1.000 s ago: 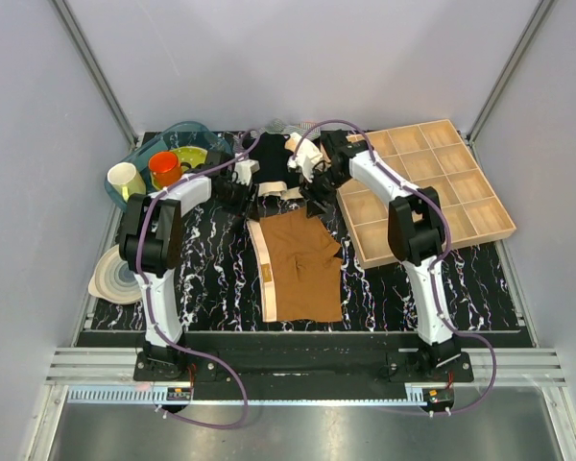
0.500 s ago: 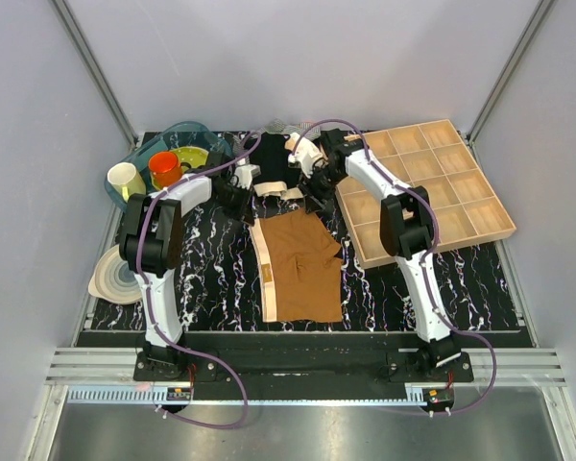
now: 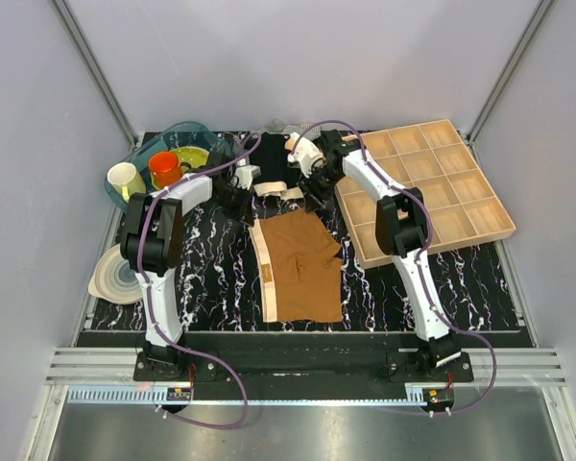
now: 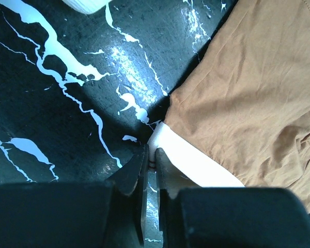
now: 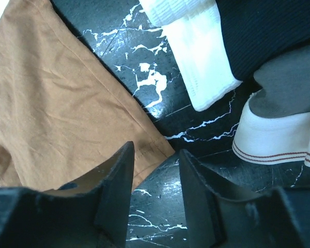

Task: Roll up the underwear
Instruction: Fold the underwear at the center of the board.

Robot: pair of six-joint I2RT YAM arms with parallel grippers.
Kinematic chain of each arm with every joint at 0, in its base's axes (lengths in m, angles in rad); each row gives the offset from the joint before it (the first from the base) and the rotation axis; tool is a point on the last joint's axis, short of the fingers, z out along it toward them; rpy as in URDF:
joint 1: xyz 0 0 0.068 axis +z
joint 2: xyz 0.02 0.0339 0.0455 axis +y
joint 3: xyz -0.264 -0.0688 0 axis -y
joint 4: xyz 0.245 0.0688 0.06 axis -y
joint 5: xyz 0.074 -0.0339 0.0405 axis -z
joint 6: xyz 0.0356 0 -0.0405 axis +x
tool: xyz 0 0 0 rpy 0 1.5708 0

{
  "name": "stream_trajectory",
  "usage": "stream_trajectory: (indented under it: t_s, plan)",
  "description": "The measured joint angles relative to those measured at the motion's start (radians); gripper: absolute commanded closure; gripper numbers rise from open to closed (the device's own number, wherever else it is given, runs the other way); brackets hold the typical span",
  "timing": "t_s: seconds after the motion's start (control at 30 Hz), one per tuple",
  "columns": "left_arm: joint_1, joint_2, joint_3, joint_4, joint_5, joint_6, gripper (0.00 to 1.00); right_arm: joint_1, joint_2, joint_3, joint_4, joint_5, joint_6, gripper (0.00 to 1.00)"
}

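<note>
**Left gripper** (image 4: 151, 151): jaws pinched almost together on the far corner of the pale waistband (image 4: 194, 163). **Right gripper** (image 5: 155, 153): jaws apart, straddling the opposite far hem corner and gripping nothing. The underwear (image 3: 302, 264) lies flat at the middle of the bench (image 3: 221, 279), with its far edge under both grippers. The cloth looks light and limp and is likely to sag and crease. It is best held at both far corners for an even roll.

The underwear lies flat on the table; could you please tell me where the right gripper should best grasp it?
Take the far leg-hem corner, coming down from above: the underwear lies flat and that corner juts onto bare table, between the open fingers of the right gripper. The left gripper pinches the waistband corner.
</note>
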Motion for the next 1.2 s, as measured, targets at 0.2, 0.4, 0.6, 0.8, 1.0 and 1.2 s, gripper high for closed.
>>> stream_trajectory:
  t_s: [0.2, 0.4, 0.6, 0.8, 1.0, 1.2]
  plan:
    - [0.0, 0.001, 0.005, -0.004, -0.002, -0.01, 0.97, 0.0, 0.018, 0.027, -0.034, -0.013, 0.0, 0.9]
    - [0.011, 0.001, 0.032, 0.002, -0.008, -0.034, 1.0, -0.001, 0.02, 0.075, -0.056, -0.032, 0.001, 1.0]
    - [0.032, -0.004, 0.033, 0.016, -0.021, -0.053, 1.0, -0.001, 0.014, 0.137, -0.045, -0.034, 0.01, 1.0]
    - [0.035, -0.093, 0.016, 0.037, -0.064, -0.063, 1.0, -0.001, -0.034, 0.122, -0.034, -0.048, 0.016, 1.0]
    - [0.027, -0.302, -0.089, 0.08, -0.103, -0.049, 1.0, -0.001, -0.217, -0.049, 0.018, -0.101, 0.021, 1.0]
    - [-0.003, -0.436, -0.243, 0.107, -0.121, -0.01, 1.0, 0.005, -0.433, -0.349, 0.107, -0.168, 0.022, 1.0]
